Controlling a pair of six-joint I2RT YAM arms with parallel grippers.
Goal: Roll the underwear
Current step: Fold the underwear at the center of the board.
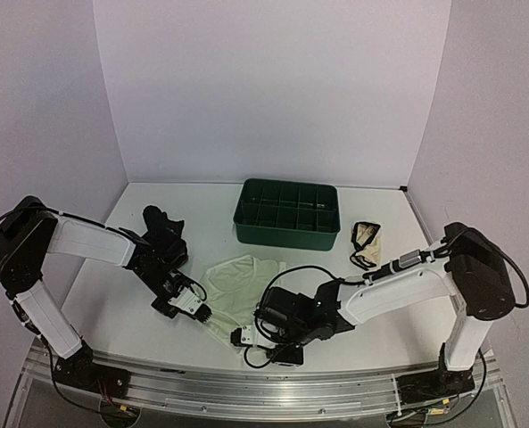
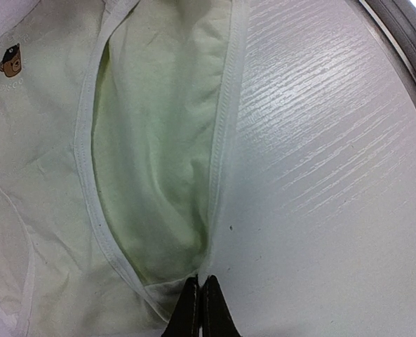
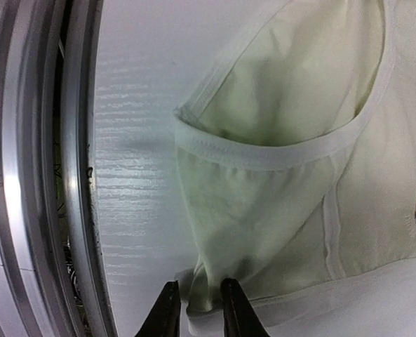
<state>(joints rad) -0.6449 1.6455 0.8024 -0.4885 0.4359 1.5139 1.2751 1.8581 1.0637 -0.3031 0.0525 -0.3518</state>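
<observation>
The plain cream-white underwear (image 1: 237, 281) lies flat near the table's front, with a small bear print (image 2: 10, 60). My left gripper (image 1: 203, 312) is shut on its left hem, with the jaws pinched together on the seam in the left wrist view (image 2: 199, 284). My right gripper (image 1: 246, 337) is closing on a bunched fold at the garment's near corner (image 3: 197, 305). The black underwear (image 1: 161, 227) lies crumpled behind the left arm. The cream underwear with black edging (image 1: 367, 241) lies at the right.
The green compartment tray (image 1: 286, 234) stands behind the cream-white garment. The metal rail along the table's front edge (image 3: 46, 175) runs just beside my right gripper. The side walls stand close to both arms.
</observation>
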